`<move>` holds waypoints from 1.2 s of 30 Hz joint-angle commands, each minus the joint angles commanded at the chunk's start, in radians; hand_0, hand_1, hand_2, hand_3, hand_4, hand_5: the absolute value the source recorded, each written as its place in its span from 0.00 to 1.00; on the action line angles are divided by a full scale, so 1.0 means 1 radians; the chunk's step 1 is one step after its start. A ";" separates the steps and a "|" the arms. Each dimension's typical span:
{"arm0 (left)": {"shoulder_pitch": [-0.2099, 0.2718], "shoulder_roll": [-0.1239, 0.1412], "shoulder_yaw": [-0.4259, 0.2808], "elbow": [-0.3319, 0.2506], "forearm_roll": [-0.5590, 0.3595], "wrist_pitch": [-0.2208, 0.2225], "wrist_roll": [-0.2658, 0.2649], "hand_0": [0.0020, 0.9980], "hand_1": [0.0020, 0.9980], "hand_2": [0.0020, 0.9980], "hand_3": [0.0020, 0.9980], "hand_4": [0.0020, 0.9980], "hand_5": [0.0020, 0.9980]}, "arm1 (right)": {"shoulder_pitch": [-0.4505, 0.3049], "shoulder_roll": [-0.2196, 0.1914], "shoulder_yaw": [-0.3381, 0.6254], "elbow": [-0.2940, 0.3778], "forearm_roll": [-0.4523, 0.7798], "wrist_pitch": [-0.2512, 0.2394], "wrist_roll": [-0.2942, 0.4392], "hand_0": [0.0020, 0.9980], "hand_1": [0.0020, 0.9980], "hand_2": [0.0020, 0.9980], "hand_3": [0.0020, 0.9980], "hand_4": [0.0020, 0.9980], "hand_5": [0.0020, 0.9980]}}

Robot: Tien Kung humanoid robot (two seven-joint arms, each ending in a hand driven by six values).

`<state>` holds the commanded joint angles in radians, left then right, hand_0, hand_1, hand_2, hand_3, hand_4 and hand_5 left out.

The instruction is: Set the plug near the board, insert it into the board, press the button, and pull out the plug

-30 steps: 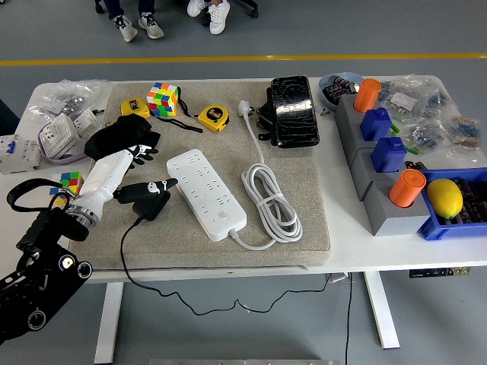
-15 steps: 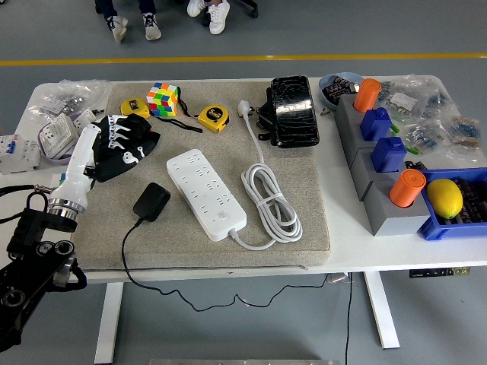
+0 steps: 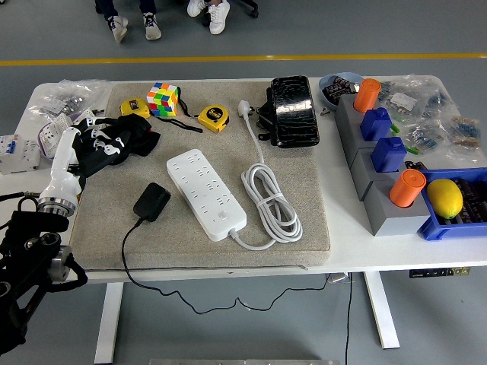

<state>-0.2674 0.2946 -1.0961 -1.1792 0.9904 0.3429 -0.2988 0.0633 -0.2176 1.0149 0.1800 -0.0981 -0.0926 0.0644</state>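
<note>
**A:** From the head view, what do we make of the change? A second ago our left robot hand (image 3: 103,141) sat on the plug (image 3: 152,201); now it has drawn back toward ten o'clock, over the black cloth bundle (image 3: 125,144), and the plug lies alone on the mat.

**B:** Agreed. We've let go. The plug rests at about nine o'clock of the board (image 3: 206,193), just beside its left edge but not touching, its thin black cable (image 3: 125,262) trailing off the near edge of the bench (image 3: 380,255). We'd judge the first step, placing it near the board, as done; insertion, the button and the pull-out remain.

**A:** And the hand's state?

**B:** The fingers look loosely spread and hold nothing, white plates over black joints. The right arm isn't in view at all.

**A:** Materials, then. The plug is a matte black rounded block, soft-cornered, lying flat. That may make it awkward to pick up for insertion.

**B:** The board is glossy white hard plastic, long and slab-like, rows of sockets running diagonally, with its thick white cord (image 3: 270,201) coiled at three o'clock. The grey mat (image 3: 304,175) beneath looks like felt, slightly grippy, so we'd expect the board to stay put under a push.

**A:** We only have this one view, so we can't tell how the plug's prongs are facing.
</note>
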 joint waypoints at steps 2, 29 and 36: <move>0.000 0.001 -0.001 0.000 0.001 -0.001 0.001 0.21 0.19 0.35 0.57 0.79 0.20 | 0.001 0.000 -0.001 0.000 0.000 0.000 0.000 0.47 0.58 0.53 0.51 0.85 0.34; 0.013 0.002 -0.010 -0.004 0.010 -0.016 0.022 0.21 0.21 0.38 0.57 0.78 0.21 | -0.008 0.004 -0.006 0.000 -0.001 -0.004 -0.004 0.47 0.58 0.53 0.51 0.85 0.35; 0.014 -0.002 -0.016 -0.005 0.011 -0.017 0.026 0.21 0.21 0.38 0.57 0.78 0.21 | -0.007 0.005 0.005 0.000 -0.005 -0.004 -0.003 0.47 0.58 0.53 0.51 0.85 0.35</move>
<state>-0.2536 0.2930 -1.1124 -1.1845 1.0013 0.3259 -0.2731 0.0562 -0.2130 1.0195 0.1800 -0.1036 -0.0965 0.0611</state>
